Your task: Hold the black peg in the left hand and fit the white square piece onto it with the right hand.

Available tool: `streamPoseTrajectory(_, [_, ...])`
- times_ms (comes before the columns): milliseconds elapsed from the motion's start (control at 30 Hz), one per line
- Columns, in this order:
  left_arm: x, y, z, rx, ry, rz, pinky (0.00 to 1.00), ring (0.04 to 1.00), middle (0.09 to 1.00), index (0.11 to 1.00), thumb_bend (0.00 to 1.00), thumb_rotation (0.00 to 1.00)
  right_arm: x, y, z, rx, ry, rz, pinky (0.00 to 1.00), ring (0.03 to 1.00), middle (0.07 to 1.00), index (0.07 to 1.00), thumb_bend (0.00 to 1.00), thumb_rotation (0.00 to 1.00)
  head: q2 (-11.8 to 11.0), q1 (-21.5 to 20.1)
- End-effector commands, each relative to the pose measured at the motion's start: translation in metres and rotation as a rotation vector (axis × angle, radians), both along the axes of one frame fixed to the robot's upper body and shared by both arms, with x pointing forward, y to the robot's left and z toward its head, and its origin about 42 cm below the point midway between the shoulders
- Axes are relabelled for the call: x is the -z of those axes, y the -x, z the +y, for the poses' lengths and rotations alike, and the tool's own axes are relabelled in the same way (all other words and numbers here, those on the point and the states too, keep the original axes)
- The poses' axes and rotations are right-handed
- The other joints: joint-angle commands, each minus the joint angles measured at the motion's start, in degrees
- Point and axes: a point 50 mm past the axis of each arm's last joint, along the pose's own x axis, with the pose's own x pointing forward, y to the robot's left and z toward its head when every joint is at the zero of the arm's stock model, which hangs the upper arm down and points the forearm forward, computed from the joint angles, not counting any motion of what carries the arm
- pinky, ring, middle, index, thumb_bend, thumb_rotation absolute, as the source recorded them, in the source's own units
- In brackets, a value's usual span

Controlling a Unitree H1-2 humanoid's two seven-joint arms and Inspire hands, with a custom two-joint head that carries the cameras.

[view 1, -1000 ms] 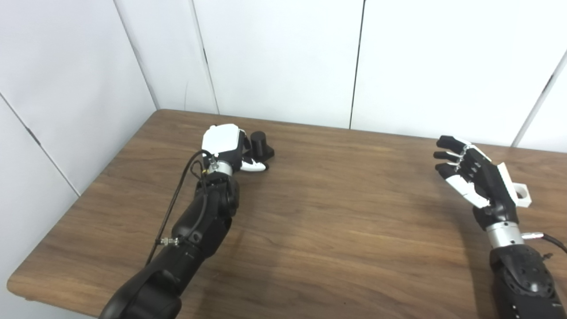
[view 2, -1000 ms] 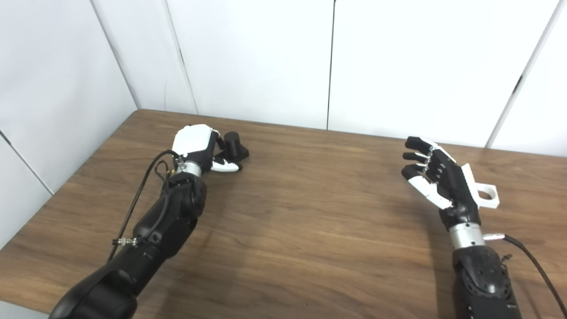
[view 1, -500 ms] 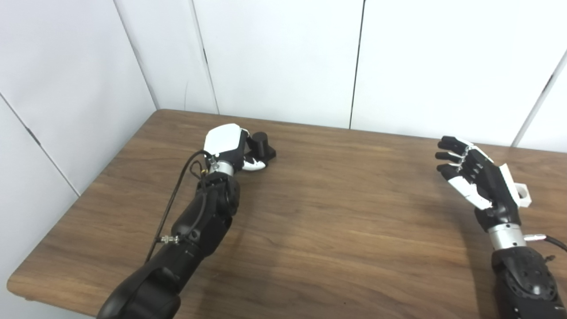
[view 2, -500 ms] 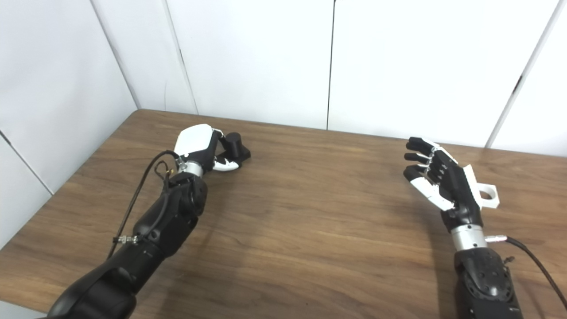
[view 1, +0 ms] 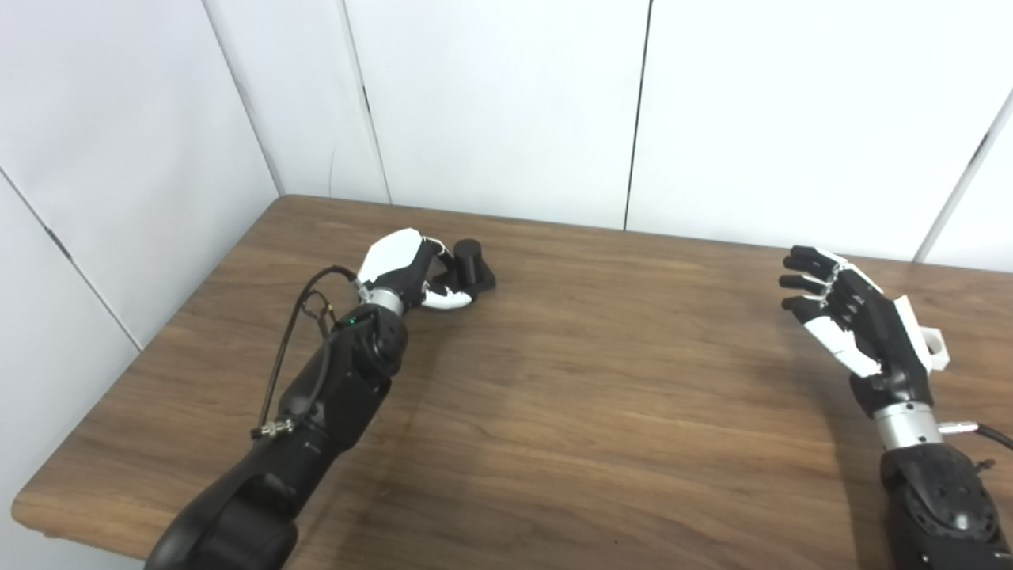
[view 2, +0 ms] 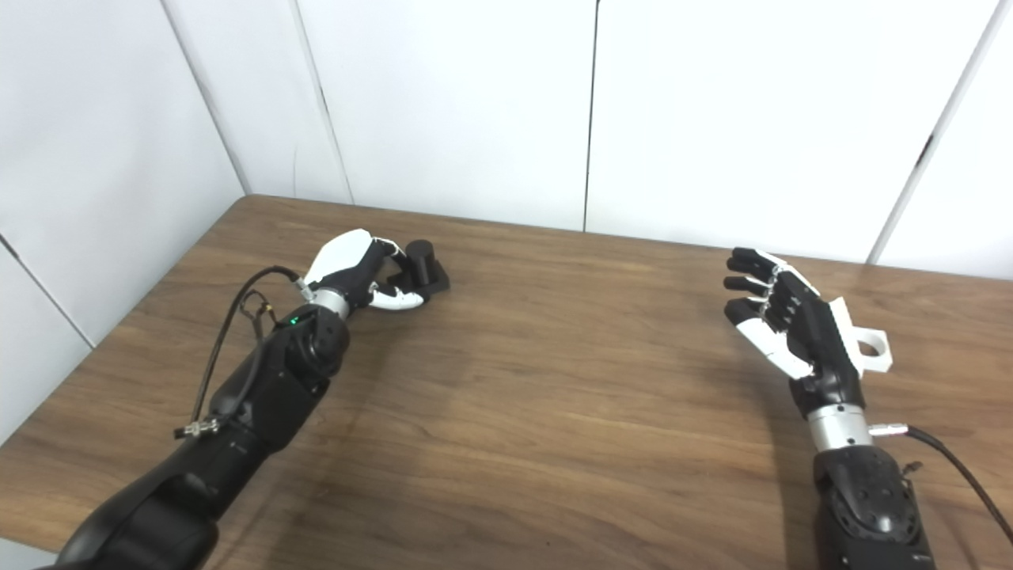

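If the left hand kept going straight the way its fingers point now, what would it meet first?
The black peg. The left hand points at it from close by, fingers curled near its base; whether they already touch it is unclear.

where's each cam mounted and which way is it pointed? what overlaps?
Left eye view: on the head, looking down and forward at the wooden table; shows both forearms, left hand at the black peg, right hand open in front of the white square piece.
Right eye view: head-mounted just beside it, facing the same way; the same arms and hands show.
Shared: the whole scene, set a little further left in the right eye view.
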Motion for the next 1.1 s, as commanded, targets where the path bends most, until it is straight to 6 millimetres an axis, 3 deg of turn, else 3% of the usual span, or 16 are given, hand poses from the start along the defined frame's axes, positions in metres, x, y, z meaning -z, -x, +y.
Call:
streamPoseTrajectory(0, [0.006,0.004,-0.007,0.062,0.044,0.034,0.79,0.893,0.887,0.598,0.76,0.22,0.018,0.012,-0.003,0.019,-0.018,0.037,0.62,0.73,0.778,0.766,0.85,0.6,0.19,-0.23])
streamPoseTrajectory(267, [0.013,0.013,-0.019,0.169,0.109,-0.025,0.8,0.898,0.879,0.594,0.78,0.17,0.015,0.011,-0.003,0.021,-0.017,0.027,0.62,0.725,0.778,0.763,0.84,0.6,0.45,-1.1])
streamPoseTrajectory(1067, [0.041,0.044,-0.07,0.396,0.18,-0.017,0.79,0.903,0.877,0.588,0.82,0.17,0.007,0.014,0.0,0.02,-0.031,0.022,0.64,0.745,0.787,0.771,0.82,0.59,1.54,-4.51])
